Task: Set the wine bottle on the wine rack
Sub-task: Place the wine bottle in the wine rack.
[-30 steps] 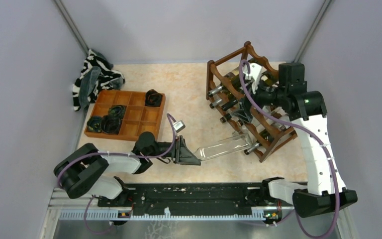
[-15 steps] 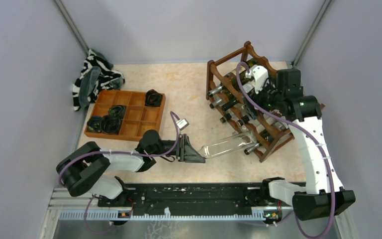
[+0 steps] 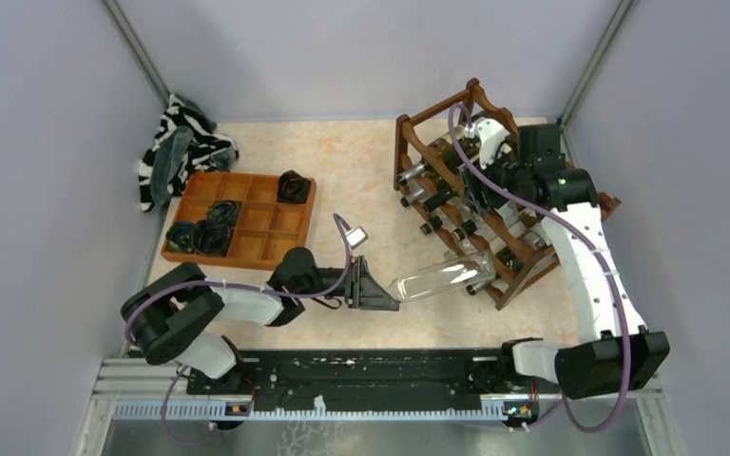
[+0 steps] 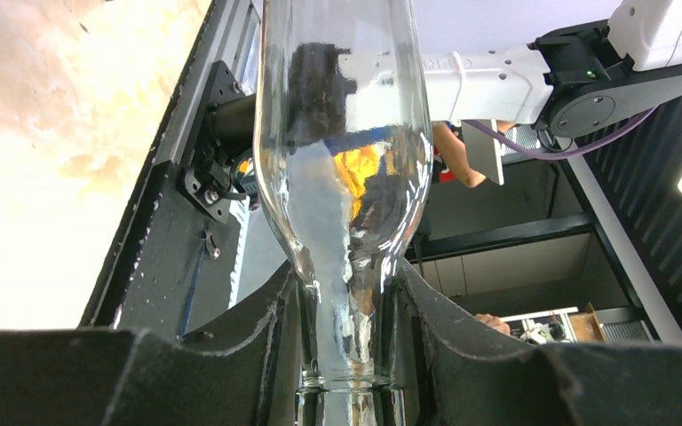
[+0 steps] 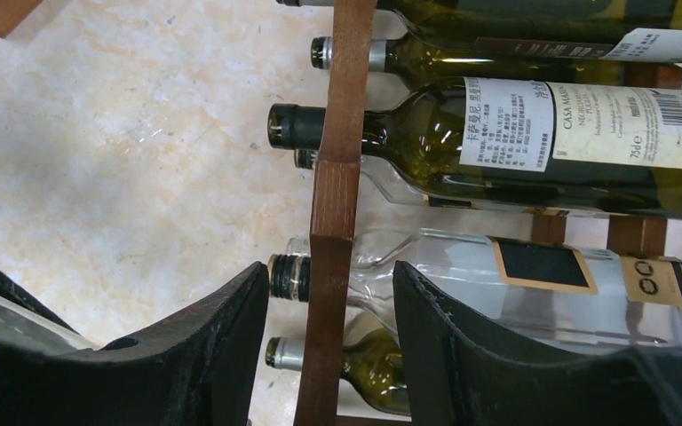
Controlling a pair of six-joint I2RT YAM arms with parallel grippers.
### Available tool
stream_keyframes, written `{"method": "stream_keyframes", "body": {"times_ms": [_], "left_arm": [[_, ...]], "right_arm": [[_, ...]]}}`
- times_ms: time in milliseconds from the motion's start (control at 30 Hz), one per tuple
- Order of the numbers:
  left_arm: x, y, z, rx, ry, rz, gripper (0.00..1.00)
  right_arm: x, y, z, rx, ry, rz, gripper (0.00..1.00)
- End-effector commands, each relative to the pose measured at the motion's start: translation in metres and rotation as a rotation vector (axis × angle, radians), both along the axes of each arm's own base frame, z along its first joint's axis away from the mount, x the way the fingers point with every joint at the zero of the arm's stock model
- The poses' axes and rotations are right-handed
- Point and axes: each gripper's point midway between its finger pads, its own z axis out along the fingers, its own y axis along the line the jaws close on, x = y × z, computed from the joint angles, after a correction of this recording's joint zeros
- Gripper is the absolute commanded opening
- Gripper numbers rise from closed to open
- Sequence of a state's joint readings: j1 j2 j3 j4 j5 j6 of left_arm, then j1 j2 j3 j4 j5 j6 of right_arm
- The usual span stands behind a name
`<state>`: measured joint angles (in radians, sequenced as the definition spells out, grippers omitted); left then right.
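Observation:
A clear, empty wine bottle (image 3: 440, 278) lies nearly level well above the table, with its neck in my left gripper (image 3: 377, 289) and its base at the lower front of the wine rack (image 3: 418, 128). In the left wrist view the fingers (image 4: 257, 337) are shut on the bottle (image 4: 346, 133) at the neck. My right gripper (image 3: 488, 179) hovers over the dark wooden rack. Its jaws (image 5: 330, 275) straddle a rack rail (image 5: 337, 177) with a gap on each side, so they are open and hold nothing.
Several bottles lie in the rack, among them a green labelled one (image 5: 533, 133) and a clear one (image 5: 497, 275). An orange-brown compartment tray (image 3: 268, 237) with dark rolled items sits at the left. A black-and-white striped cloth (image 3: 181, 147) lies behind it. Grey walls close in on both sides.
My left arm has pushed the clear bottle to the right, toward the rack. My right arm has come down toward the rack and its jaws have narrowed.

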<state>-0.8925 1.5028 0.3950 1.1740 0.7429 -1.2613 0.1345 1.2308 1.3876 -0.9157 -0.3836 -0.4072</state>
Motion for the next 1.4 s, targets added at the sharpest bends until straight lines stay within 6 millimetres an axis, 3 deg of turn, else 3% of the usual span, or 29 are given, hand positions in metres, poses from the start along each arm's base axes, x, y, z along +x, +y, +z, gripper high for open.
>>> {"method": "stream_keyframes", "body": {"times_ms": [0,133,267,367,500,733,1167,1367], "left_arm": [[0.006,-0.008,0.039,-0.149,-0.142,0.020,0.00],[0.006,-0.009,0.039,-0.156,-0.142,0.020,0.00],[0.007,-0.010,0.036,-0.151,-0.137,0.026,0.00],[0.009,-0.010,0.035,-0.151,-0.132,0.034,0.00],[0.011,-0.011,0.035,-0.154,-0.124,0.047,0.00],[0.015,-0.011,0.032,-0.154,-0.118,0.076,0.00],[0.017,-0.013,0.031,-0.158,-0.118,0.080,0.00],[0.023,-0.013,0.025,-0.140,-0.116,0.118,0.00]], "right_arm": [[0.014,0.012,0.020,0.056,-0.059,0.012,0.53],[0.019,0.016,0.015,0.031,-0.059,0.007,0.51],[0.023,0.022,0.011,0.031,-0.057,0.010,0.44],[0.026,0.028,0.008,0.028,-0.056,0.022,0.35],[0.029,0.038,0.006,0.037,-0.049,0.046,0.16],[0.030,0.061,0.009,0.057,-0.040,0.122,0.01],[0.029,0.107,0.023,0.115,-0.037,0.233,0.00],[0.031,0.117,0.019,0.112,-0.015,0.254,0.00]]}}
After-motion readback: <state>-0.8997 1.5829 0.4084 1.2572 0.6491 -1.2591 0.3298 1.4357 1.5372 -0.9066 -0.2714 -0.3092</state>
